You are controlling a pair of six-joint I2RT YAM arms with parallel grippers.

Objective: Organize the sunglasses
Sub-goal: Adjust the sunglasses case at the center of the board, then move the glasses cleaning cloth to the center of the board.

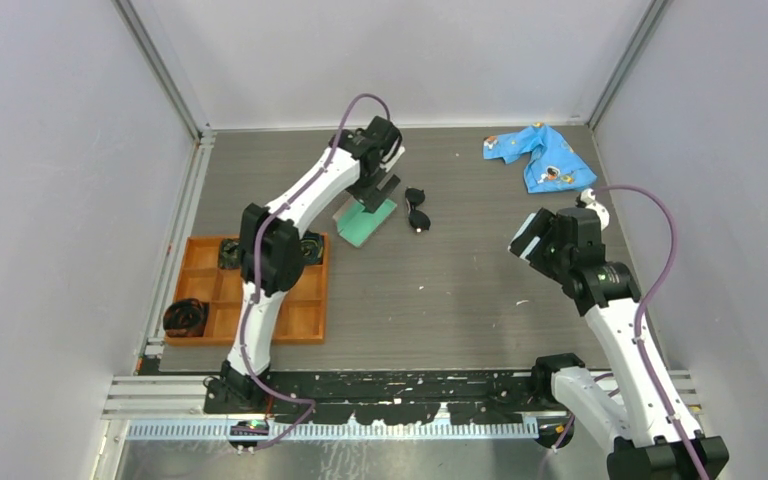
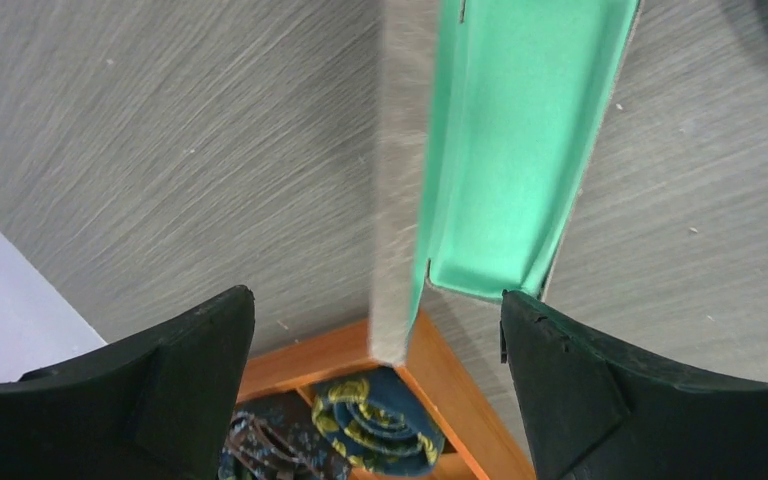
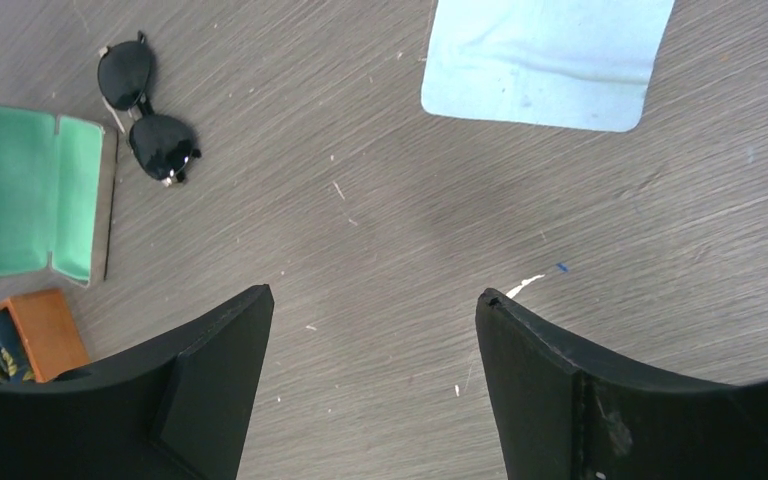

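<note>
The black-framed sunglasses (image 1: 416,210) lie folded on the grey table, just right of the open grey-tan case with teal lining (image 1: 365,224). In the right wrist view the sunglasses (image 3: 147,120) lie beside the case (image 3: 35,195). My left gripper (image 1: 380,192) is open and hovers over the case. In its wrist view (image 2: 375,300) the teal lining (image 2: 520,150) and a grey case wall (image 2: 400,180) lie between the fingers, with nothing gripped. My right gripper (image 1: 528,238) is open and empty above bare table (image 3: 375,292), well right of the sunglasses.
An orange compartment tray (image 1: 312,322) with rolled dark bundles sits at the left; its corner (image 2: 460,385) and a rolled blue-yellow tie (image 2: 380,410) show below the case. A blue patterned cloth (image 1: 540,155) lies at the back right.
</note>
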